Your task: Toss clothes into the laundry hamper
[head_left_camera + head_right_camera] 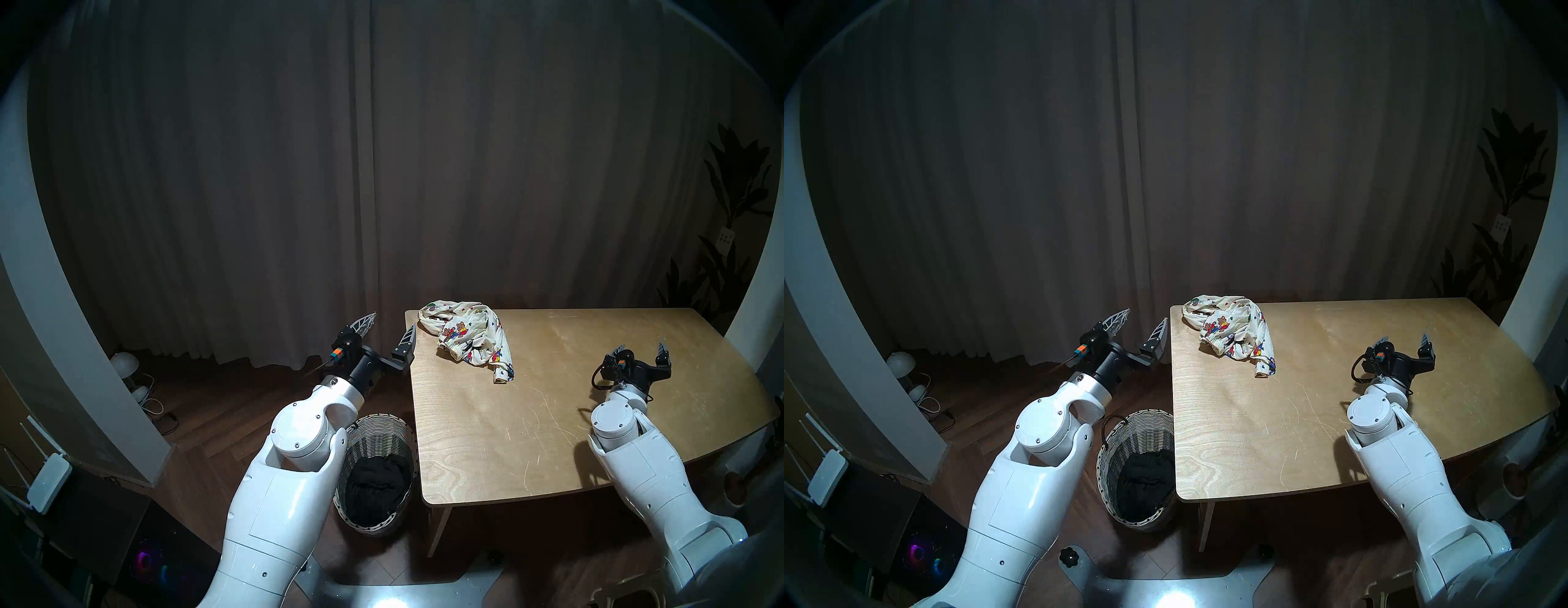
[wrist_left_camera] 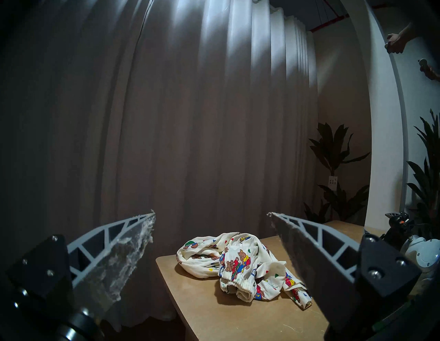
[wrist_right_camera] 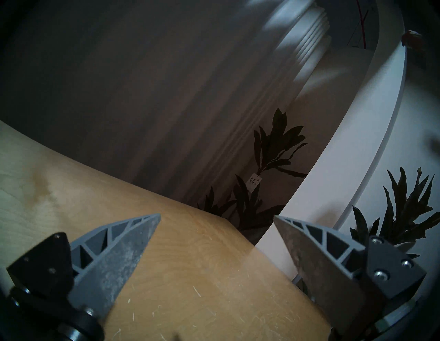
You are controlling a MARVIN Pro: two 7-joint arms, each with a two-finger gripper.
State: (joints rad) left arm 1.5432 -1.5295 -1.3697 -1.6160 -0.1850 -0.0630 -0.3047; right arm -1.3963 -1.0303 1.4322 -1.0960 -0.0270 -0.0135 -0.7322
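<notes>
Cream bear-print garment (image 1: 469,339) is lying crumpled on the desk (image 1: 572,424), near its far left corner, nothing touching it. Hamper (image 1: 377,471) is standing upright on the floor just beside the desk's left edge, toward the near corner; dark clothes (image 1: 375,477) are sitting heaped inside it, though black and grey pieces cannot be told apart. Left pincer (image 1: 391,331) is hanging in the air off the desk's left edge, above and beyond the hamper, jaws spread wide and carrying nothing; in its wrist view the garment (image 2: 240,262) is showing between the two fingers (image 2: 123,250), well ahead of them. Right pincer (image 1: 640,350) is hovering over the desk's right part, close to the right edge, jaws likewise wide and empty; only bare desk (image 3: 190,273) is showing between its fingers. Curtain (image 1: 339,170) is hanging behind the desk.
</notes>
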